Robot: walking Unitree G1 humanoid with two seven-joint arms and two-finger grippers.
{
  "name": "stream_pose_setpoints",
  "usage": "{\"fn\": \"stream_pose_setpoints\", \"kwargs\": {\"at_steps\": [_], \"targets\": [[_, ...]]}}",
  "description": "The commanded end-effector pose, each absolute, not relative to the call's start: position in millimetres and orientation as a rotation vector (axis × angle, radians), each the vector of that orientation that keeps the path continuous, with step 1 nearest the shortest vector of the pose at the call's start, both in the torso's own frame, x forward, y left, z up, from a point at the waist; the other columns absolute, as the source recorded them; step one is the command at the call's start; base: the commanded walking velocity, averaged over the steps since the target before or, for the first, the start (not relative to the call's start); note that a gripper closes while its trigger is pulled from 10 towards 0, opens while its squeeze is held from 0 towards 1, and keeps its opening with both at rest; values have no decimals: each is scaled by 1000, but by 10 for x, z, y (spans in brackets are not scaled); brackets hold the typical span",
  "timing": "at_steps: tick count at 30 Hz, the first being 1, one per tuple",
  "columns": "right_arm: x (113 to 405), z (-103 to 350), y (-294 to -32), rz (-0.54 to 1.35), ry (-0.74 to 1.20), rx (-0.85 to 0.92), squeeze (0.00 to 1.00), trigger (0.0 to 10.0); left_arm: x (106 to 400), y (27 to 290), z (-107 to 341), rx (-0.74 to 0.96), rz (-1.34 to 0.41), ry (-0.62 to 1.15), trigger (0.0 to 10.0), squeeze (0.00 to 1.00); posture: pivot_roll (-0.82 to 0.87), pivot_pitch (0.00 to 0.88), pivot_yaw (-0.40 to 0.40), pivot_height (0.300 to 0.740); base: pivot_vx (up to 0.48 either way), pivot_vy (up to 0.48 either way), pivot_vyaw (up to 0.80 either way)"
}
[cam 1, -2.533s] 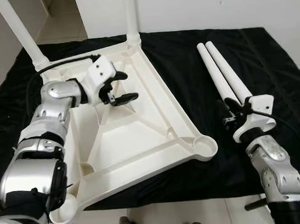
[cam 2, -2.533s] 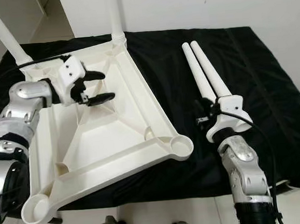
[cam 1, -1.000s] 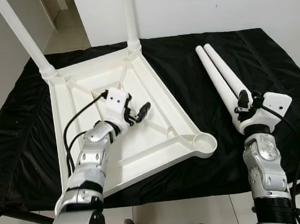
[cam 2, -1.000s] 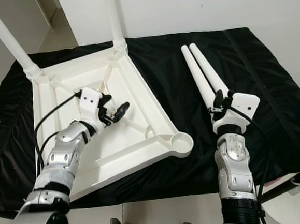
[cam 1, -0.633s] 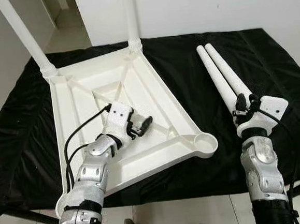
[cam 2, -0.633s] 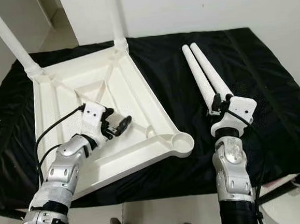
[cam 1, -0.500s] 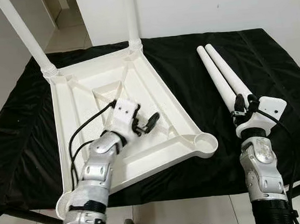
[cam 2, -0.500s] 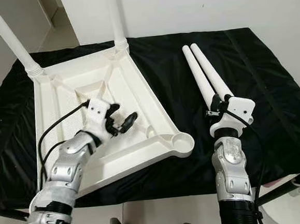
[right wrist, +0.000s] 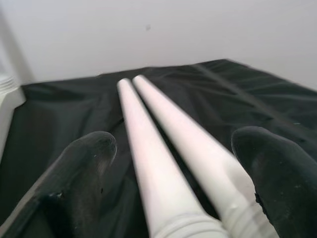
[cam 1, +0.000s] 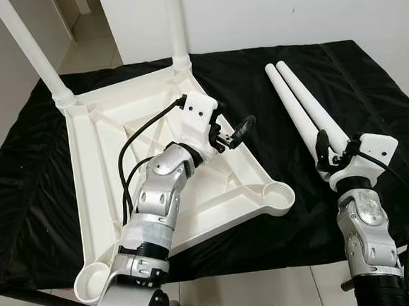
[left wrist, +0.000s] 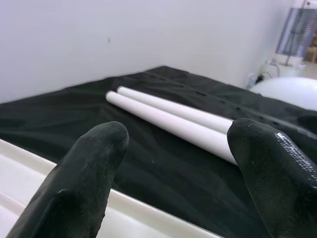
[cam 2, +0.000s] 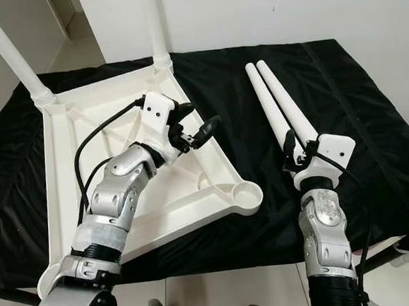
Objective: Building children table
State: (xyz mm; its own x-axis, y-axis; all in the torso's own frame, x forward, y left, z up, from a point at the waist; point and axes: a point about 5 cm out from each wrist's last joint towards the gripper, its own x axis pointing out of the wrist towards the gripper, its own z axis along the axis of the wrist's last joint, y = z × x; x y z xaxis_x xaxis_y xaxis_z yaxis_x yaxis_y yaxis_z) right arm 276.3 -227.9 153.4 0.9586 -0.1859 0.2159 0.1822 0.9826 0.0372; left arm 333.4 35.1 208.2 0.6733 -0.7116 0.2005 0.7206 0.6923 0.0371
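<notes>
Left eye view: one white plastic tabletop (cam 1: 113, 160) lies upside down on a bench under one black cloth (cam 1: 256, 85). Two white legs already stand fitted in its two far corner sockets: one at the far left corner (cam 1: 30, 50), one at the far middle corner (cam 1: 175, 24). Two near corner sockets are open, one at the right corner (cam 1: 277, 198), one at the near left (cam 1: 89, 282).

Two loose white legs (cam 1: 302, 113) lie side by side, touching, on the cloth to the right of the tabletop, thin ends pointing away from me.

My left tool (cam 1: 233, 133) hangs above the tabletop's right edge, fingers (left wrist: 79, 178) apart, nothing between them, aimed toward the two loose legs (left wrist: 173, 119).

My right tool (cam 1: 326, 150) sits at the near, thick ends of the loose legs. Right wrist view: its fingers (right wrist: 81, 168) are spread wide, one on each side of the pair of legs (right wrist: 163, 158), not closed on them.
</notes>
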Motion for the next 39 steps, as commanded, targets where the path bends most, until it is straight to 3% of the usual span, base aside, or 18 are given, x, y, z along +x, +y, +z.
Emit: {"fn": "stream_pose_setpoints", "kwargs": {"at_steps": [1,7,9,10,26,39], "targets": [[2749,1496,-2301,-169,-191,18,1000,10000,3330,355,2105,-46,-829,-204,10000,0,-20,0,41,740,0,0,0],[2763,1448,-2318,-124,-144,0,1000,10000,3303,313,2141,6,-884,-210,10000,0,-23,0,40,740,0,0,0],[2773,1424,-2297,-79,-124,-7,941,10000,3302,300,2142,30,-888,-212,10000,0,-25,0,41,740,0,0,0],[2786,1405,-2284,-47,-109,-17,0,10000,3305,285,2139,45,-893,-211,10000,0,-27,0,42,740,0,0,0],[2880,1252,-2189,50,-22,44,0,10000,3270,212,2144,53,-915,-200,10000,0,-21,0,27,740,0,0,0],[2768,1265,-2211,-72,-51,44,0,10000,3276,220,2187,42,-896,-212,10000,0,-12,0,6,740,0,0,0]]}}
